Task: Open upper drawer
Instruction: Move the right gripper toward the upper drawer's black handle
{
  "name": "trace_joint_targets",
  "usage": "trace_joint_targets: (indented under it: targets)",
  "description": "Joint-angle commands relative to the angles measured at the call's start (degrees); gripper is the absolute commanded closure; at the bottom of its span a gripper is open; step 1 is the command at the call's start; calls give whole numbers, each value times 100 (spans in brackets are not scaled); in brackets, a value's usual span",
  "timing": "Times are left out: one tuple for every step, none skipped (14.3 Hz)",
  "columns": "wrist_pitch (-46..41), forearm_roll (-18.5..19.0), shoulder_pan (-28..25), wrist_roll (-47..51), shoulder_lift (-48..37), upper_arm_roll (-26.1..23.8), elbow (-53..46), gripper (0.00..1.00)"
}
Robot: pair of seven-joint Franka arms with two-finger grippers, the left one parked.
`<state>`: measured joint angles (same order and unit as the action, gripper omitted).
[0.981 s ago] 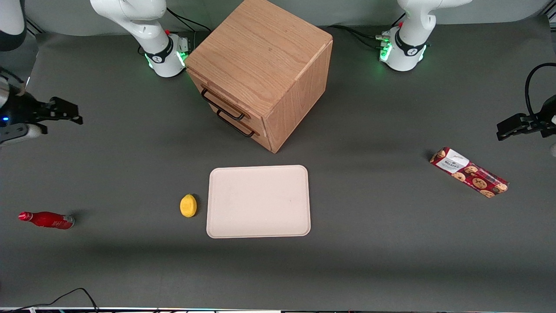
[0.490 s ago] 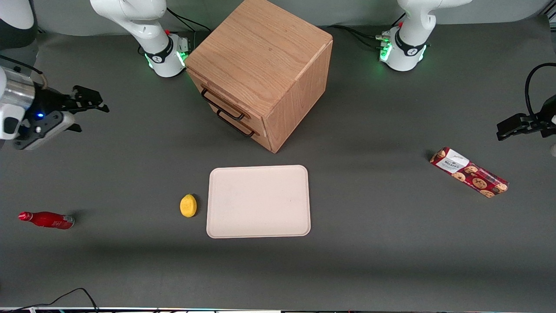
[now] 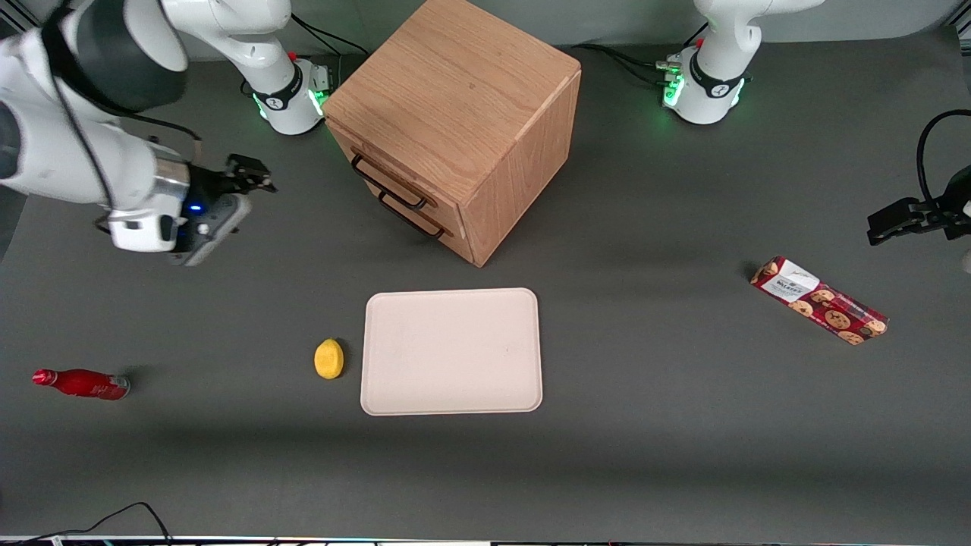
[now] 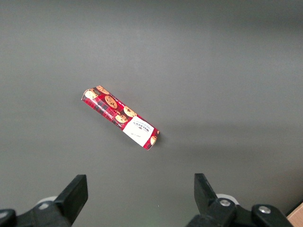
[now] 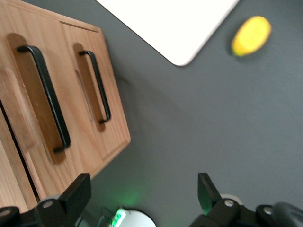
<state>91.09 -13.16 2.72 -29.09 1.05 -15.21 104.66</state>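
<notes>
Now hovering: gripper [image 3: 254,173] above the table [image 3: 683,425], in front of the wooden cabinet [image 3: 455,98] but well apart from it; 2 fingers [image 5: 78,191] spread wide, holding and touching nothing. Upper drawer [image 5: 35,109] shut, black bar handle [image 5: 45,97] untouched

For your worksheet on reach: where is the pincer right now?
In the front view the open pincer hangs above the bare table toward the working arm's end, in front of the cabinet, apart from the upper drawer's handle.
</notes>
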Motion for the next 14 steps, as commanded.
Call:
trace_joint_targets:
  targets:
    - [504,-440,27,-44,-245,-306,598,0]
    - [680,-546,27,78,-289,-429,730,0]
    - [830,-599,27,201,-298,-579,853,0]
    - [971,-626,27,324,-298,-737,924,0]
    - [1120,-670,27,421,-298,-843,1029,0]
    - [1269,-801,27,430,-298,-905,1135,0]
    - [1367,-924,27,431,-298,-940,1206,0]
    - [1429,-986,27,448,-298,-1001,1241,0]
    - [1455,-1004,27,500,-289,-1063,1268,0]
    - [1551,-1013,27,510,-289,-1090,1329,0]
    - [1665,-1065,27,510,-289,-1168,1416,0]
    - [1814,-1083,27,510,-289,-1238,1504,0]
    - [1938,-1083,27,553,-280,-1291,1583,0]
    - [2043,-1083,27,580,-272,-1362,1654,0]
